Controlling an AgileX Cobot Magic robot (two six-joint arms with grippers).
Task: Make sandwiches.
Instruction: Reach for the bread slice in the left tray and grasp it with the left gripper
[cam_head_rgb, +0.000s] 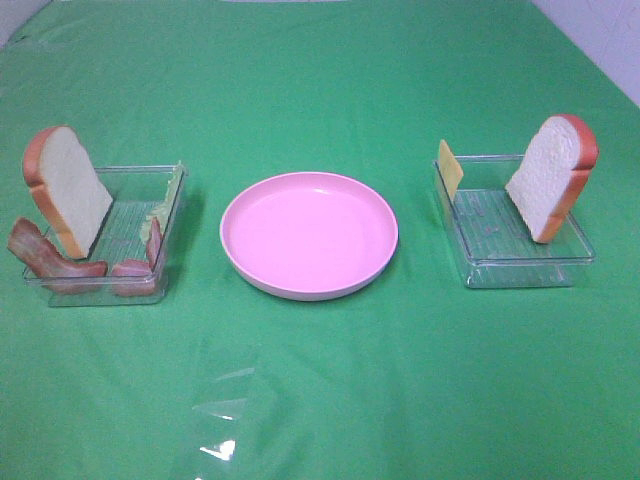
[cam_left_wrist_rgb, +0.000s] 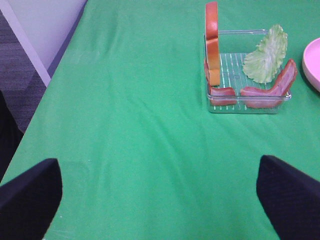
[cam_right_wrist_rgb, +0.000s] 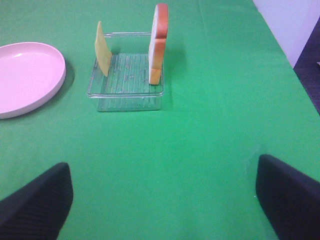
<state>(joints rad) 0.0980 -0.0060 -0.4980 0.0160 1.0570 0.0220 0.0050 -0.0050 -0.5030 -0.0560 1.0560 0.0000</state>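
One toy bread slice (cam_head_rgb: 66, 190) stands on edge in the left clear tray (cam_head_rgb: 120, 172), with pale green lettuce (cam_head_rgb: 165, 205) and two red-brown bacon strips (cam_head_rgb: 50, 260) (cam_head_rgb: 137, 270). A second bread slice (cam_head_rgb: 553, 177) and a thin yellow cheese square (cam_head_rgb: 451, 168) lean in the right clear tray (cam_head_rgb: 520, 268). The pink plate (cam_head_rgb: 308, 235) between them holds nothing. Neither gripper shows in the high view. My left gripper (cam_left_wrist_rgb: 160, 200) is open and empty, well short of the left tray (cam_left_wrist_rgb: 235, 107). My right gripper (cam_right_wrist_rgb: 160, 200) is open and empty, short of the right tray (cam_right_wrist_rgb: 125, 97).
In the left wrist view the table edge (cam_left_wrist_rgb: 55, 65) runs close beside the arm. In the right wrist view the table edge (cam_right_wrist_rgb: 280, 45) lies beyond the right tray. A shiny glare patch (cam_head_rgb: 220, 430) marks the green cloth near the front.
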